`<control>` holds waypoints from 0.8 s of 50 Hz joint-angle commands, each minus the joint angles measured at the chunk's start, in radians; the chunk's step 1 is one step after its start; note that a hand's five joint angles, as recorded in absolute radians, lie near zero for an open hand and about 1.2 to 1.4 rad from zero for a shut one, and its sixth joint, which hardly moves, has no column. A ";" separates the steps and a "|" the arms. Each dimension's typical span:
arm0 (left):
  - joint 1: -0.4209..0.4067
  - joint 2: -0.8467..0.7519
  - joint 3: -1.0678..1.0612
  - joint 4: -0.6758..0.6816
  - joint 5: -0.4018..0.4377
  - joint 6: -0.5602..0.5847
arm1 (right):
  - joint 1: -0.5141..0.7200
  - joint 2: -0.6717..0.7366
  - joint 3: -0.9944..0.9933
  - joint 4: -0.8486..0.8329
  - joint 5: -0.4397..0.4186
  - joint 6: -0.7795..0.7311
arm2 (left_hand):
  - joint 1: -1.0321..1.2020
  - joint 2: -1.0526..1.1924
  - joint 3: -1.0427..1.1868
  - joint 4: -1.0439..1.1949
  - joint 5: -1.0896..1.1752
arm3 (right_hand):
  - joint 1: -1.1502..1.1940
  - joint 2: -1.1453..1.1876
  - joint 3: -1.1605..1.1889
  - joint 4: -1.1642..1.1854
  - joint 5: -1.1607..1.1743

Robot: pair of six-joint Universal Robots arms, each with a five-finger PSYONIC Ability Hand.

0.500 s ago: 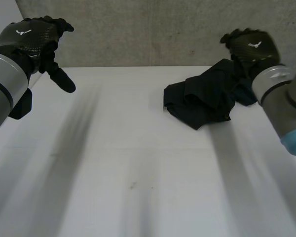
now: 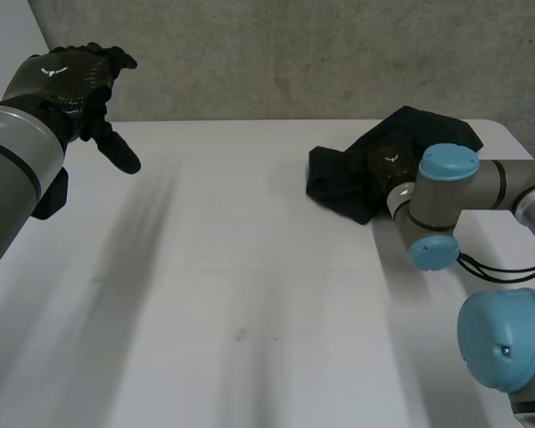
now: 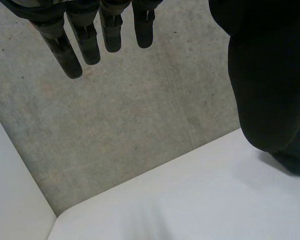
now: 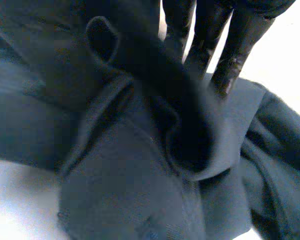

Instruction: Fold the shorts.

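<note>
Barely shifted, the left black robot hand [image 2: 67,80] hovers at ten o'clock over the white table [image 2: 250,312], fingers [image 3: 85,40] straight and apart, holding nothing. The right black robot hand [image 2: 388,165] has swung down onto the crumpled dark navy cloth shorts [image 2: 334,183], now bunched tighter at about one o'clock; whether it is clamped on the cloth I cannot tell. The shorts look light, soft and limp, so they will likely sag and drag, and an outer edge or corner seems a better hold than the middle of the heap.
</note>
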 commanded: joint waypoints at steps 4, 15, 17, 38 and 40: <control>0.004 0.005 0.002 0.003 0.000 -0.002 | 0.046 -0.399 0.384 0.044 -0.197 -0.015 | -0.010 -0.018 -0.028 -0.025 -0.042 | 0.500 0.296 0.306 0.301 0.358; 0.002 0.019 0.002 0.003 -0.002 -0.005 | 0.348 -0.708 0.834 0.041 -0.432 -0.018 | -0.010 -0.018 -0.028 -0.025 -0.042 | 0.500 0.296 0.306 0.301 0.358; 0.001 0.019 0.002 0.003 -0.002 -0.005 | 0.364 -0.716 0.851 0.041 -0.430 -0.020 | -0.010 -0.018 -0.028 -0.025 -0.042 | 0.477 0.274 0.284 0.279 0.336; -0.106 -0.050 -0.081 -0.031 0.009 0.089 | 0.120 -0.914 1.073 0.159 -0.209 -0.018 | 0.005 -0.003 -0.013 -0.011 -0.028 | -0.722 -0.925 -0.916 -0.921 -0.863; -0.134 -0.086 -0.093 -0.031 0.009 0.112 | 0.104 -0.912 1.108 0.157 -0.197 -0.027 | 0.005 -0.003 -0.013 -0.011 -0.028 | -0.722 -0.925 -0.916 -0.921 -0.863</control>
